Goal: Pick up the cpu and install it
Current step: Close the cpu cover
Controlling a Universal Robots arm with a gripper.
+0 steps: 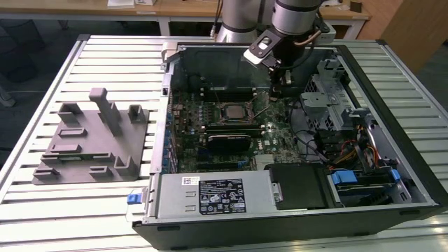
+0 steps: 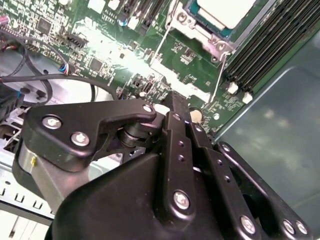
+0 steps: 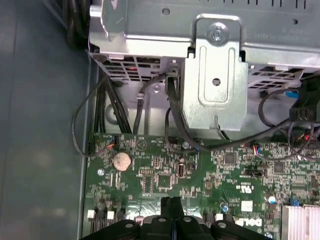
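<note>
Gripper (image 1: 275, 93) hangs inside the open computer case (image 1: 413, 152), low over the green motherboard (image 1: 189, 121). Its jaws are pressed together, with only a thin seam between the two black fingers (image 3: 167, 206) and nothing held between them. In the second wrist view the gripper (image 2: 176, 100) narrows to a slim black tip above the board.

The cpu (image 1: 233, 111) lies flat in the socket frame (image 1: 233, 103) near the middle of the motherboard, its silvery-white top facing up. In the exterior view it is on the exterior view's left of the gripper and apart from it. In the second wrist view the cpu (image 2: 225, 12) sits inside the metal socket frame (image 2: 180, 20). A thin wire lever (image 2: 218, 75) runs alongside the frame, and black memory slots (image 2: 270, 45) lie just beside it.

In the first wrist view the gripper (image 3: 172, 201) points at the motherboard (image 3: 210, 175). A round coin cell (image 3: 121, 160) is on the board, well to one side. Black cables (image 3: 175, 115) run from the board up to a bare metal bracket (image 3: 215, 85).

The case rests on a slatted metal table (image 1: 105, 52). A grey fixture block (image 1: 91, 142) stands on the table on the exterior view's left of the case. A silver power supply (image 1: 210, 194) fills the near corner of the case.
</note>
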